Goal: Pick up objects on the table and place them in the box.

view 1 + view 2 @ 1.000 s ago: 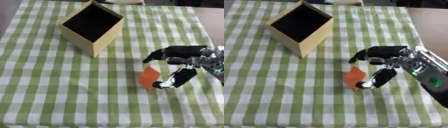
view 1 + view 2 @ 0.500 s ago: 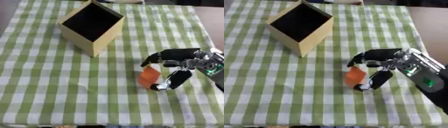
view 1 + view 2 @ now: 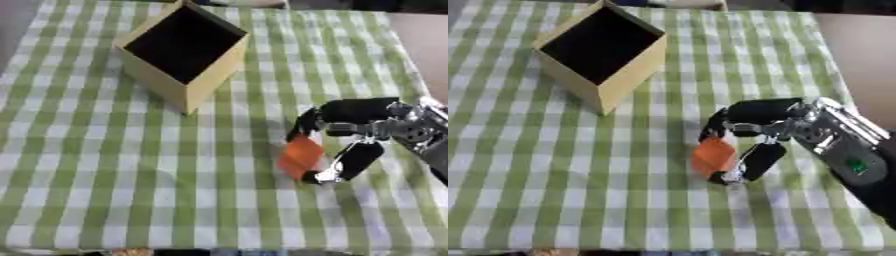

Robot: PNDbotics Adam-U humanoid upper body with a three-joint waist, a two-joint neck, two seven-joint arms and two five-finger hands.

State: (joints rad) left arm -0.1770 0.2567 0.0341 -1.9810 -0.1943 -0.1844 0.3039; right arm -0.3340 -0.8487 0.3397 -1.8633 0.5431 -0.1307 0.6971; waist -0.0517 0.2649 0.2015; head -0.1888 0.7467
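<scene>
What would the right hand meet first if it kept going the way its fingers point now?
The orange block. The right hand points left across the table, its fingers and thumb curved either side of the block; contact cannot be confirmed. The open box sits farther up-left, off that line.

Table (image 3: 79, 165) cover: green-and-white check pattern throughout. Box (image 3: 203, 75): pale tan walls, interior reads black. Object (image 3: 300, 154) is solid orange; right hand (image 3: 776, 126) is black with silver joints, and a small green mark shows on the forearm.
</scene>
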